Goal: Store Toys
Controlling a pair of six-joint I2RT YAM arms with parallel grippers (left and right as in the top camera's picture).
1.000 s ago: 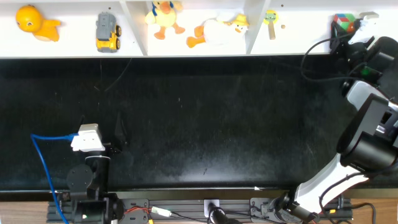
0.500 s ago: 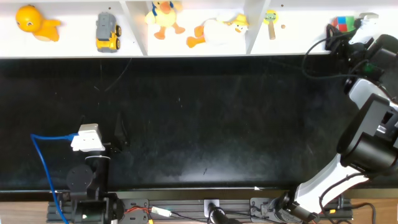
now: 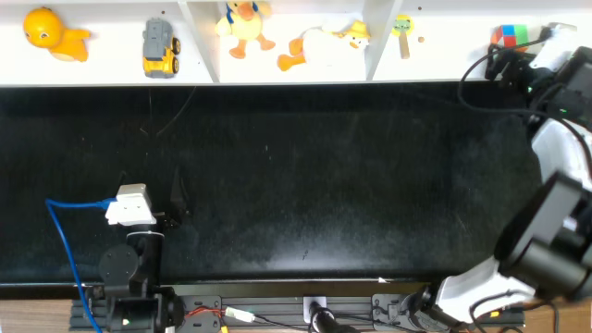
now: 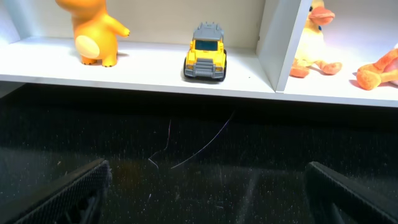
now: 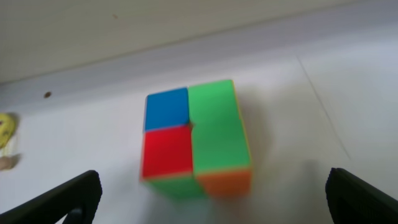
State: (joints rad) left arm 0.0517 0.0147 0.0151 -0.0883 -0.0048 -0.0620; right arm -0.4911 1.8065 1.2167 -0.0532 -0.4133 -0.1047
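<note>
Right wrist view — cube (image 5: 196,134) flat on shelf (image 5: 311,93), slightly skewed.

Before the wide-spread right gripper (image 5: 214,202) the cube (image 5: 196,140) stands on white shelf floor (image 5: 311,93) with room on both flanks; before the left gripper (image 4: 208,190) black tabletop (image 4: 205,149) runs to a yellow truck (image 4: 206,53) and a divider wall (image 4: 283,43).

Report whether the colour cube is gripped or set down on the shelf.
Set down: the colour cube rests on the shelf floor; the right gripper is open, its fingers clear of it.
</note>
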